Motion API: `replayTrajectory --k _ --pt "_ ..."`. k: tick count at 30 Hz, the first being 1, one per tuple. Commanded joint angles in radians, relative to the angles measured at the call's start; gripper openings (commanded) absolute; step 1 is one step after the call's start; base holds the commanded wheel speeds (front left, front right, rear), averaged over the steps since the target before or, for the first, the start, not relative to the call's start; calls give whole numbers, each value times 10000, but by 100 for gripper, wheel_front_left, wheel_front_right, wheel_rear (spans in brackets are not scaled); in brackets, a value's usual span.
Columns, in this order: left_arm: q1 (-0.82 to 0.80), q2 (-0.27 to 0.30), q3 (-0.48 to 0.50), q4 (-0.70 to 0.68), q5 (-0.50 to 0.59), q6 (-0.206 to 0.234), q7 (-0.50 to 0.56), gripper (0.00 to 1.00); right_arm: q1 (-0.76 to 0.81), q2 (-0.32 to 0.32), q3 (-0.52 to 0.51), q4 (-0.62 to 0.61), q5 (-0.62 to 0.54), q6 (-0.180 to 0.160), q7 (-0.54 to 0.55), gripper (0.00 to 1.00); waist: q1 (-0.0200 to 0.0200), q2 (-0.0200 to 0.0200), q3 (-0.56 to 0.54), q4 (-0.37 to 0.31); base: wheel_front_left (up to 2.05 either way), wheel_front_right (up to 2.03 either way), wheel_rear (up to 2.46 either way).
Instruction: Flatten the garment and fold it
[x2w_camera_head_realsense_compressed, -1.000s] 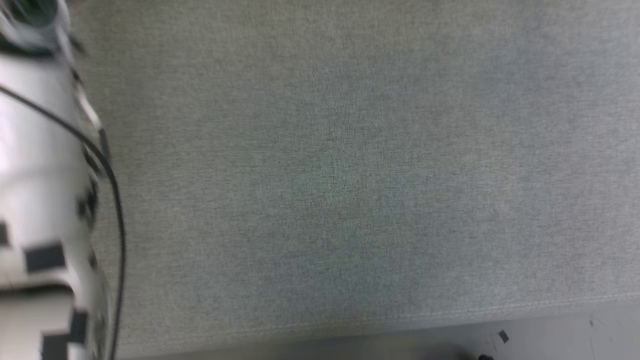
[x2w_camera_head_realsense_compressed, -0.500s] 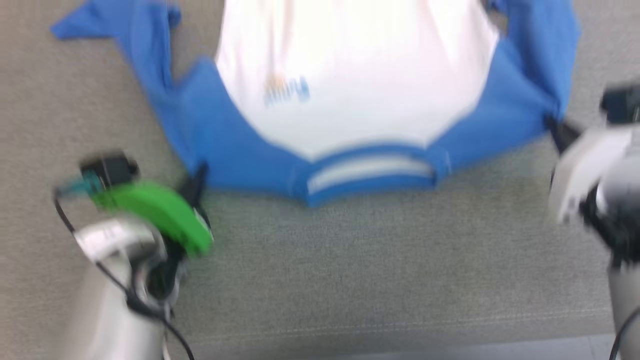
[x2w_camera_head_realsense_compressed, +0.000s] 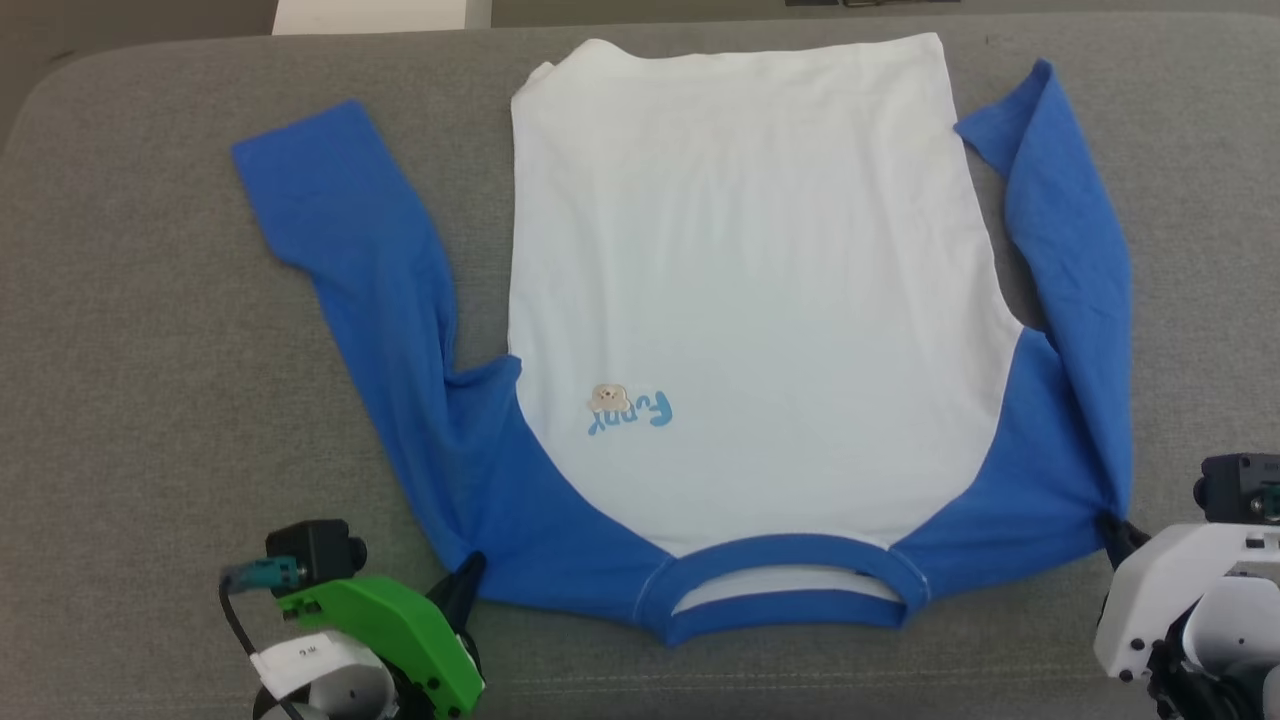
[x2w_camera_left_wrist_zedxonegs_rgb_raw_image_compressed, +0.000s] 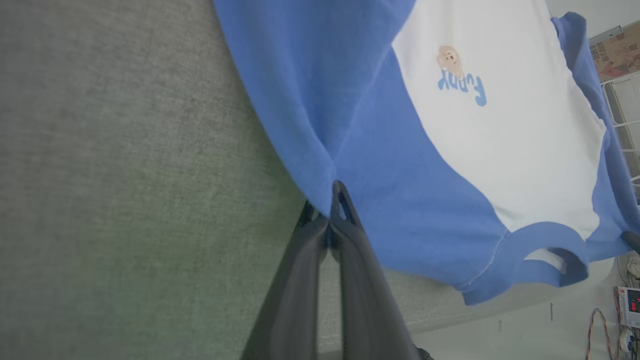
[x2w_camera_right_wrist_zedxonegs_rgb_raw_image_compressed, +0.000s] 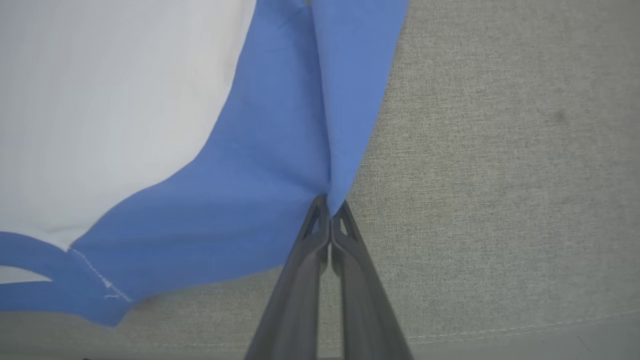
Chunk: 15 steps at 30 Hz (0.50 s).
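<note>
On the grey cushion (x2w_camera_head_realsense_compressed: 150, 400), the garment (x2w_camera_head_realsense_compressed: 740, 250) lies face up, collar nearest the robot, sleeves trailing toward the far edge; left gripper (x2w_camera_head_realsense_compressed: 467, 576) and right gripper (x2w_camera_head_realsense_compressed: 1110, 524) each clenched on a blue shoulder corner, likely to tension the cloth flat before folding.

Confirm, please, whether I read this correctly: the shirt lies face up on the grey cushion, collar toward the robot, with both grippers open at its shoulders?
Not quite: both grippers are shut. The left wrist view shows the left gripper pinching the garment at one blue shoulder, the right wrist view the right gripper at the other. The rest holds.
</note>
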Motion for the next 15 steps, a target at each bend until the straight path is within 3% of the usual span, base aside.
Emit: replayTrajectory --k 1,11,12,13,14,15 --pt "237 -6 23 83 -20 82 -3 0 138 33 -108 107 -135 -23 -121 0 1 0 -101 77 0 0 0" --pt "198 -221 -302 890 254 -18 -457 0 52 295 -181 1666 -286 -23 -836 0 1 0 44 198 0 0 0" --pt "145 -255 -309 967 278 -26 -539 36 7 302 -173 1796 -315 -23 -893 0 1 0 47 210 0 0 0" --pt "82 -308 -336 1054 296 -49 -619 90 -43 309 -150 1945 -353 -23 -990 19 1 0 34 230 0 0 0" --pt "42 -341 -360 1122 306 -66 -662 100 -75 311 -110 2039 -380 -23 -1077 61 1 0 18 243 0 0 0" --pt "3 -378 -383 1174 315 -90 -720 100 -99 298 -36 2127 -413 -23 -1204 100 1 0 -9 254 0 0 0"
